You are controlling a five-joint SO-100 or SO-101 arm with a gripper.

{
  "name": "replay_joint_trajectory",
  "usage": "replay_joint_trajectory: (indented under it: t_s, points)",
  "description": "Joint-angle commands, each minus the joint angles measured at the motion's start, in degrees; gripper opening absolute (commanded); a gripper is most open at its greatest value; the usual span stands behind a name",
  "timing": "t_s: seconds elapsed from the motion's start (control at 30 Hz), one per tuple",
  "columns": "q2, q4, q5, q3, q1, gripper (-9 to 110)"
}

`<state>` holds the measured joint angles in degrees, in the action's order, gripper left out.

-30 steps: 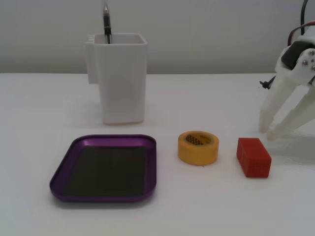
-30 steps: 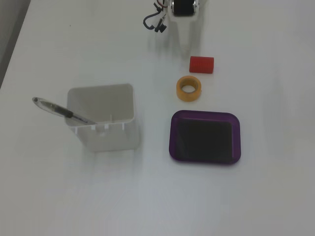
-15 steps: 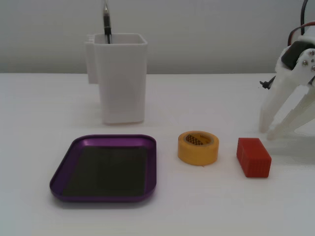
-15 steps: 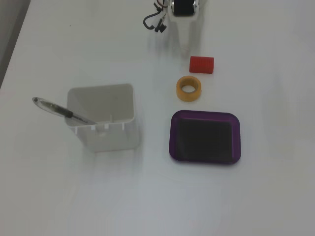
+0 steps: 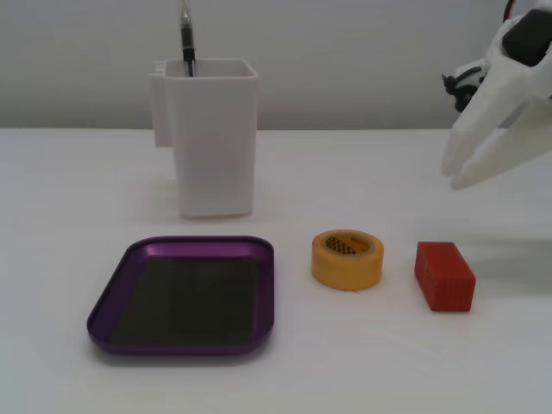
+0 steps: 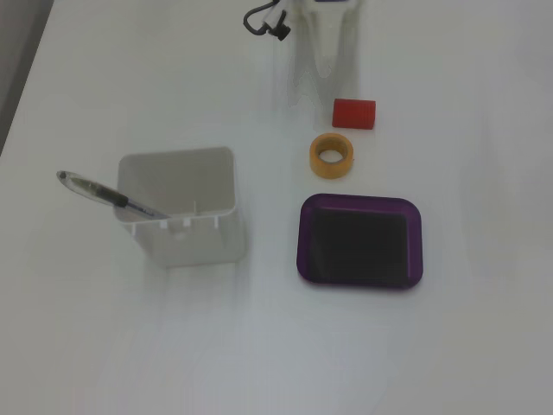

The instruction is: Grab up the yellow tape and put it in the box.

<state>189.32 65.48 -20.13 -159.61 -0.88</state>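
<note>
In a fixed view, the box (image 5: 183,295) sat nearest, empty. Just right of it the yellow tape (image 5: 348,258) lay untouched on the table, beside a red block (image 5: 444,275). Farther right, the gripper (image 5: 454,177) hung shut above; everything remained undone.

Office-like desk: pen (image 6: 104,194) in holder (image 6: 183,207)

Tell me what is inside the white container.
A pen stands slanted in the white container, its top sticking out over the rim. The overhead-looking fixed view shows nothing else inside; the pen's lower end is hidden by the wall.
</note>
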Motion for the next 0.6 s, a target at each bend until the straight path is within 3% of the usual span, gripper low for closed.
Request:
replay_joint_trajectory:
  t_s: [0.0,0.33,0.57]
  points:
    - [-10.0,0.0,-2.1,5.8,-0.4,3]
    - [-59.0,0.2,-1.8,35.5,0.6,11]
    - [-82.4,-0.6,1.8,50.7,0.6,12]
